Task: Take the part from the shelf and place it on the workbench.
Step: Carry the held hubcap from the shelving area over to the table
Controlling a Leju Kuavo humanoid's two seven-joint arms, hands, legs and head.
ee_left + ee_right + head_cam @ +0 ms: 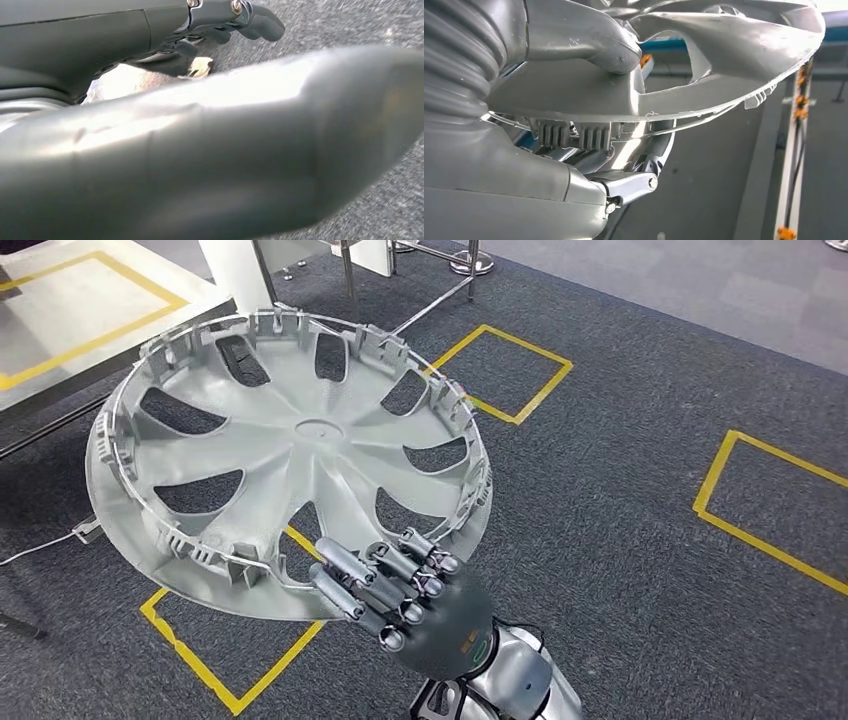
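Nearest the camera, low in the head view, the right hand (pixel 425 595) comes up from below with its fingers (pixel 345 570) curled over the near rim of the part (pixel 300 450), a pale grey wheel cover held inner side up. The right wrist view confirms the grip: the thumb (pixel 589 42) presses one face of the rim while the fingers (pixel 634 185) close on the other.

Going left to right: at the far left a pale surface outlined in yellow tape (pixel 60 310) (the workbench, I would judge) has its corner just beyond the cover's far-left rim, and I cannot tell whether they touch. The cover fills the middle, tilted, well above the grey carpet (pixel 640 480). To the right lie yellow floor squares (pixel 505 375), with open carpet around them.

The left hand (pixel 240 17) shows at the edge of its wrist view, fingers curled in with nothing in them, above carpet.

Progress, as I judge it: the part is off the shelf and in carry; setting it down remains. Room is free to the right; the tight spot is the bench corner and the frame legs (pixel 350 270) at the far left, which the wide rim could clip.
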